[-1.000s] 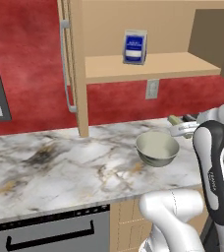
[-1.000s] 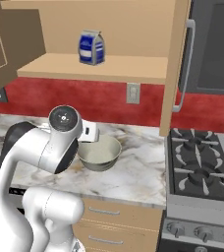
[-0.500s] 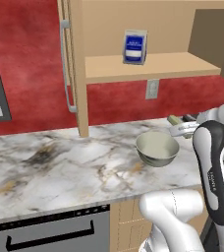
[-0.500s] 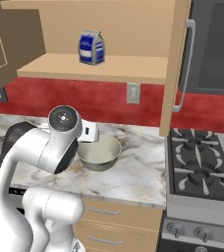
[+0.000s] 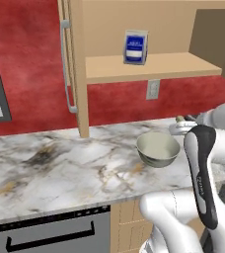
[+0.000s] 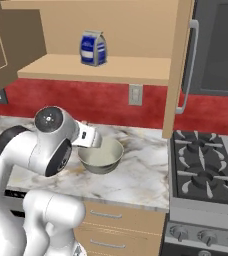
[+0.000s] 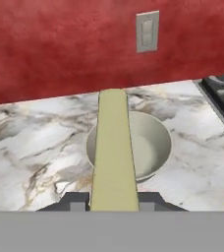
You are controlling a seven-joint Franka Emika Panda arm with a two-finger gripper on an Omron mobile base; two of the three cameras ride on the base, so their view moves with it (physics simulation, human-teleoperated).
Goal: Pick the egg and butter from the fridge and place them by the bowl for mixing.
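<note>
**Butter stick pinched in the jaws, held up short of the bowl**

In the hand view I have the gripper [image 7: 113, 203] clamped on the butter [image 7: 114, 152], a pale yellow stick that runs from between the two dark fingertips [image 7: 74, 202] across my view of the bowl [image 7: 155, 142]. The bowl sits on the marble counter [image 7: 30, 142], near the red back wall with its wall outlet [image 7: 147, 31].

From the left base view I see the bowl [image 5: 158, 148] just ahead of the arm's white and dark link. From the right base view the bowl [image 6: 102, 156] lies just left of the gas stove [image 6: 206, 170], and a blue-and-white carton [image 6: 93, 48] stands on the wooden shelf [image 6: 91, 69] above.
</note>
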